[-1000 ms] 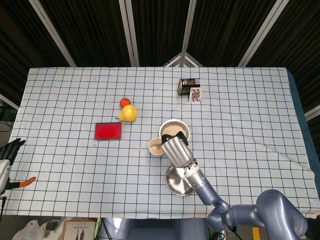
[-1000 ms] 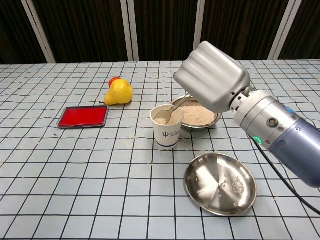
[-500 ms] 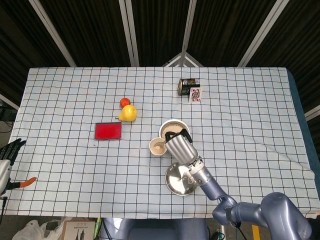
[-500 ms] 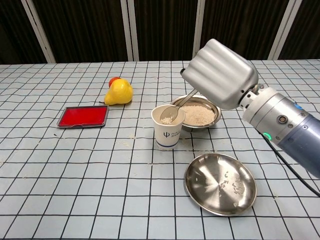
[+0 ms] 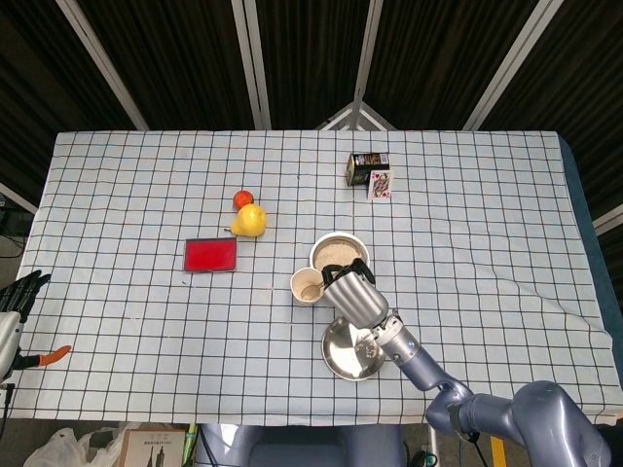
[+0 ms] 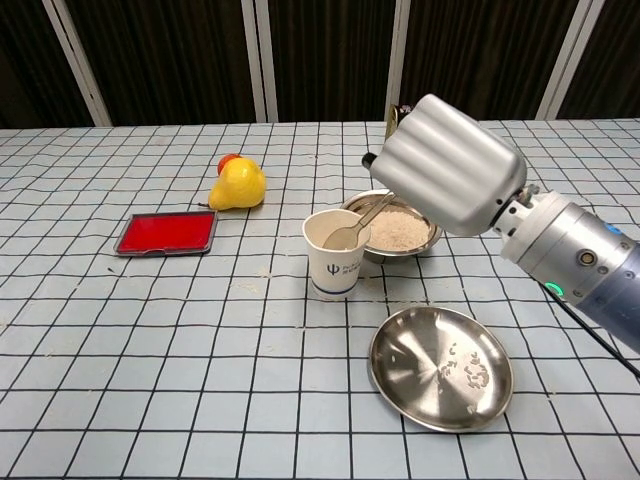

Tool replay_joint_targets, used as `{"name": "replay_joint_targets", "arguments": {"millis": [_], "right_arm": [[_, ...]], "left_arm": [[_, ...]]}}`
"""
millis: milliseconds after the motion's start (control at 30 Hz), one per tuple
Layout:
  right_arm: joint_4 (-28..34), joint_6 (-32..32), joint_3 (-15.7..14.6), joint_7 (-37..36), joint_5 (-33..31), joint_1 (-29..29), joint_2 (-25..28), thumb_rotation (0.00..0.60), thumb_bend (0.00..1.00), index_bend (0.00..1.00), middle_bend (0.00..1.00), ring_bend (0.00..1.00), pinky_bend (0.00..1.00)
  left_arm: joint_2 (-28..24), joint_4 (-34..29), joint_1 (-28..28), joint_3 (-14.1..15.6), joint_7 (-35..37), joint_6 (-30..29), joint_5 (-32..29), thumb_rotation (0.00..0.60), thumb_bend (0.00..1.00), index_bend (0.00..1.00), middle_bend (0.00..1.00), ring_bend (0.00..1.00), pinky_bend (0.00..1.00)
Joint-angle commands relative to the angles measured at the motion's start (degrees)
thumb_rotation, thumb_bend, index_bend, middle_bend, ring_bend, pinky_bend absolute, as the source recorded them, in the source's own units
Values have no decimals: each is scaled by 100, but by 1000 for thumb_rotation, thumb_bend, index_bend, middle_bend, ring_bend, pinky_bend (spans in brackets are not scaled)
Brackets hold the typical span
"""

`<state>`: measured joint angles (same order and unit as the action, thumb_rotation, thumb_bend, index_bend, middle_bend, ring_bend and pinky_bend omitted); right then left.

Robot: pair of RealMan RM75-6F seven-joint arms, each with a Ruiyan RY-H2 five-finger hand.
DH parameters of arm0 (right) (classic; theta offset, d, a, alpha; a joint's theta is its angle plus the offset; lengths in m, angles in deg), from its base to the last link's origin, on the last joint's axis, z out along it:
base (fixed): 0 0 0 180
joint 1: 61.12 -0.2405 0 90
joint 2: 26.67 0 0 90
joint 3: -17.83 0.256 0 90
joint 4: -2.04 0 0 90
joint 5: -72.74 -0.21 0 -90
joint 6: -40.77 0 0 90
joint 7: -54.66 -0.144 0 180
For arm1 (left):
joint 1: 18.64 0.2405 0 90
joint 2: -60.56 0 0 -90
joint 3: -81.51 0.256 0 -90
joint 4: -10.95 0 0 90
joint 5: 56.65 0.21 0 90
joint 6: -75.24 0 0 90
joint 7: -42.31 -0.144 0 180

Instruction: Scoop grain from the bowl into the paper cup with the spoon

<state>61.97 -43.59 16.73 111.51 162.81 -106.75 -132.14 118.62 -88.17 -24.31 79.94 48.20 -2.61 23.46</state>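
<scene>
A white paper cup (image 6: 332,256) (image 5: 307,286) stands in front of a steel bowl of grain (image 6: 395,229) (image 5: 338,251). My right hand (image 6: 448,165) (image 5: 354,295) holds a metal spoon (image 6: 352,230) by its handle. The spoon's bowl is over the cup's mouth, near its middle, and looks empty. The hand hovers above the grain bowl and hides its right side. My left hand (image 5: 18,297) is at the far left edge of the head view, off the table; its fingers are spread wide open.
A steel plate (image 6: 440,366) with some scattered grain on it lies in front of the cup, to the right. A red tray (image 6: 166,232), a yellow pear (image 6: 238,185) with a small red fruit (image 6: 228,161) behind it sit to the left. A card box (image 5: 368,167) stands at the far side. Loose grains dot the cloth.
My right hand has shifted right and back toward the grain bowl, drawing the spoon a little way across the cup's mouth. The grain seen on the spoon before no longer shows.
</scene>
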Motion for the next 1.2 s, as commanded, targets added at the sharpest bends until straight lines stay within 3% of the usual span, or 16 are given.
{"name": "replay_joint_targets", "arguments": {"millis": [33,200,433,667,833,1000,1200], "right_arm": [[61,-26,157,-60,30,7,1,600,584,751,936,1000,924],[20,133,145,-7,128,78,24,600,584,751,936,1000,924],[130,138,398,-22,221,38,5,600,585,751,936,1000,924],[-126,274,361,-64,272,162,-123,600,584,751,936,1000,924],[90,224,626,-83,348,60,-79,600,584,751,936,1000,924],[115,435,500,18,380,118,-33,600,585,751,936,1000,924],[477,337,733,68,410,84,114,600,584,751,936,1000,924]], "left_arm": [[1,-1,-4,-3,-1,11,-12,600,0,0,0,0,0],[2,3,-3,-4,1,6,-7,600,0,0,0,0,0],[3,6,-4,-7,5,8,-11,600,0,0,0,0,0],[-5,9,3,1,26,-4,12,600,0,0,0,0,0],[-6,9,-8,-9,43,22,-13,600,0,0,0,0,0],[-10,5,-5,0,36,15,5,600,0,0,0,0,0],[-17,7,-3,1,56,28,-11,600,0,0,0,0,0]]}}
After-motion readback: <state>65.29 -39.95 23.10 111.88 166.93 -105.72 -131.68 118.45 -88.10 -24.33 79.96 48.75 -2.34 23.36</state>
